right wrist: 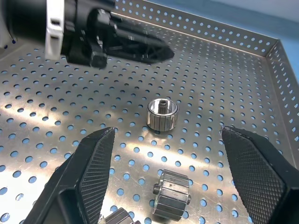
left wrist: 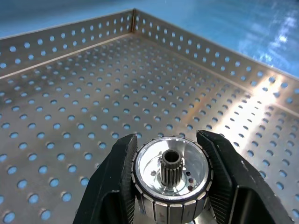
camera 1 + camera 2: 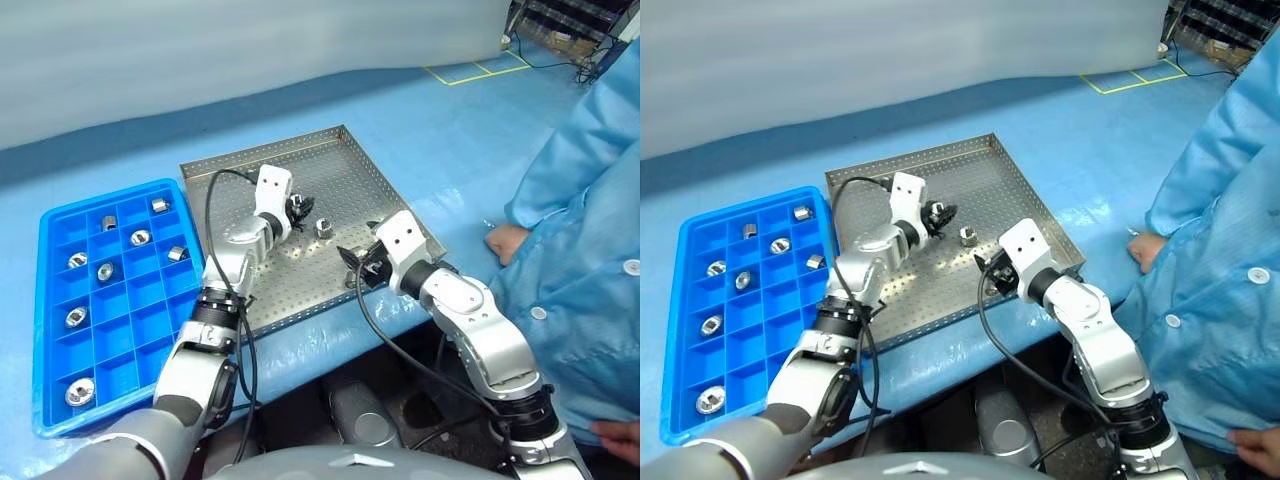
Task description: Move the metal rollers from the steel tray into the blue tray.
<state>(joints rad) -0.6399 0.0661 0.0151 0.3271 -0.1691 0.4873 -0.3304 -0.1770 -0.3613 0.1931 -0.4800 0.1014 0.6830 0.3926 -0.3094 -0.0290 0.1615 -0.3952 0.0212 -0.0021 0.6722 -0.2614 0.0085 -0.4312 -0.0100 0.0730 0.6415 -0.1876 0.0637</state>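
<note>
Blue bench: steel tray [image 3: 385, 190] mid, blue tray [image 3: 55, 225] left. Left gripper [image 2: 170, 175] clamps one roller [image 2: 169, 173]; lift clear of rim, carry left to empty cell. Right gripper [image 1: 166, 179] open near loose rollers [image 1: 162, 113].

The steel tray [image 3: 350, 165] is grey metal, its floor and low rim dotted with regular rows of small round holes through which blue shows. The metal rollers [image 1: 162, 113] are shiny silver, ribbed with fine vertical lines around the side. The blue tray [image 3: 55, 225] is bright blue, ruled into a grid of square compartments. The bench [image 3: 440, 130] is covered in light blue. Each end effector has black, cross-hatched fingers [image 1: 93, 158]. A person's sleeve [image 3: 570, 160] is pale blue.
</note>
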